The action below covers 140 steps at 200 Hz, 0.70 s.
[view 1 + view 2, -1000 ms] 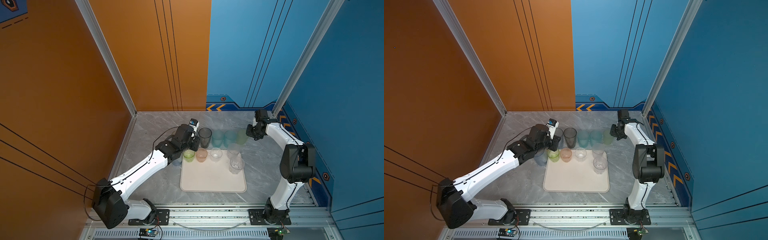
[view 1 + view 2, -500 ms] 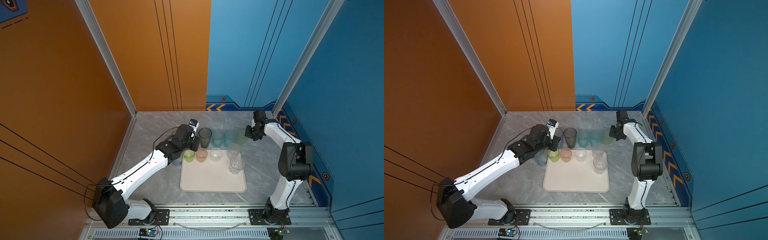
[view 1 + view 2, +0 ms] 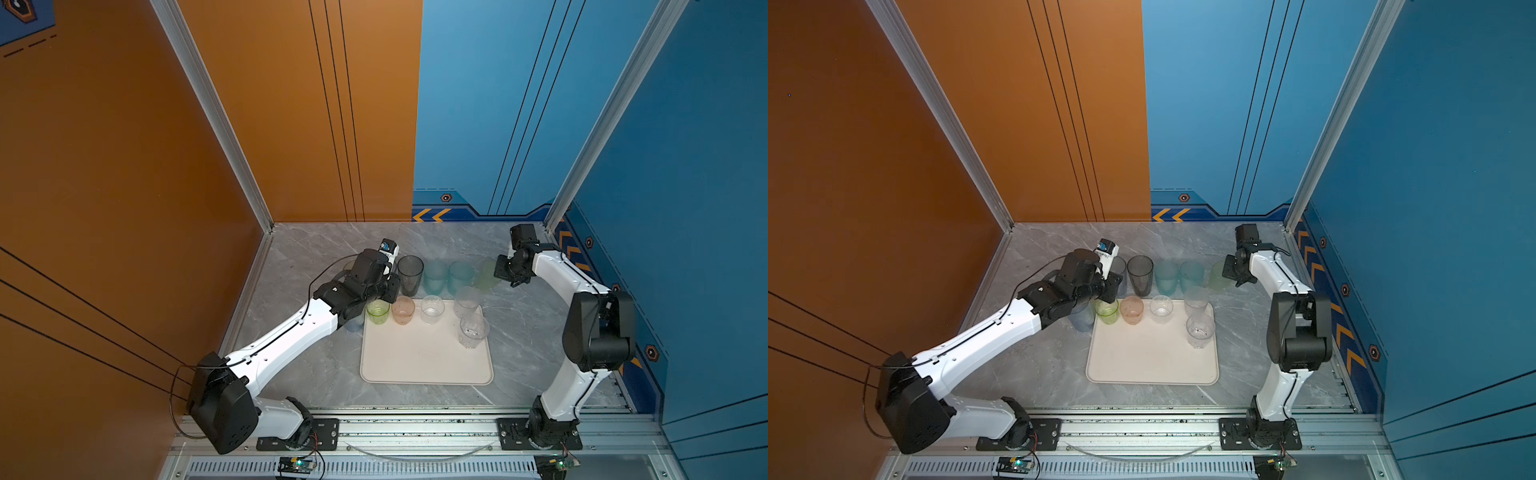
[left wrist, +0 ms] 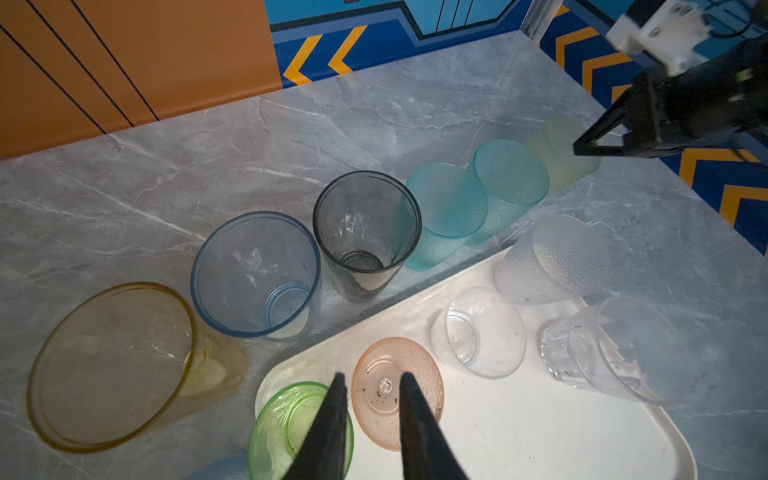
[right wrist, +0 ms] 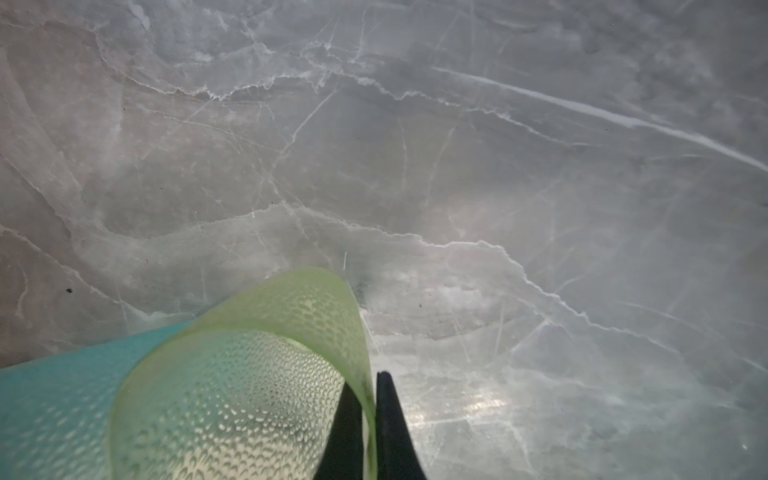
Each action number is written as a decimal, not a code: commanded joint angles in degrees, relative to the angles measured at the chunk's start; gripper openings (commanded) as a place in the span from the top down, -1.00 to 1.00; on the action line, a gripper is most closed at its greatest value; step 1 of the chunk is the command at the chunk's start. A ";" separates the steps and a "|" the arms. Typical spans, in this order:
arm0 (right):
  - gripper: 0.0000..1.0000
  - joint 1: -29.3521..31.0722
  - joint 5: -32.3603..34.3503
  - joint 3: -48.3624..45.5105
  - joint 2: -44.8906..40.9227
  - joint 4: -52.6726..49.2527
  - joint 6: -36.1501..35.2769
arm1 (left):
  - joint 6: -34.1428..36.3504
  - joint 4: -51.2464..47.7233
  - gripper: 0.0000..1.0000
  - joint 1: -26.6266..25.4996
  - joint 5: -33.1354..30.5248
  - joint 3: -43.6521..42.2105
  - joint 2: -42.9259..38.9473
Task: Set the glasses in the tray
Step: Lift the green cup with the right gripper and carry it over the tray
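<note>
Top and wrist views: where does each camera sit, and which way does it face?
Top views: high above the arms' bases, looking down at the tray and glasses; both arms show.
Left wrist: on the left arm, looking past the left gripper at the tray's corner; right gripper visible.
Right wrist: close above the pale green glass, its rim pinched by the right gripper.
Shared: both wrist views show that glass.
</note>
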 commanded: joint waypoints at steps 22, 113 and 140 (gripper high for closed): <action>1.00 -1.63 3.50 -4.50 -15.73 3.05 -0.79 | 0.03 -1.55 0.52 -1.68 -0.78 1.42 2.31; 1.00 21.65 2.81 -4.22 -40.91 -10.59 -6.77 | -0.49 -1.71 0.52 -1.21 1.22 4.53 2.93; 1.00 32.17 5.88 -3.93 -40.56 -15.50 -7.31 | -0.75 -1.82 0.52 -0.94 2.26 6.20 3.28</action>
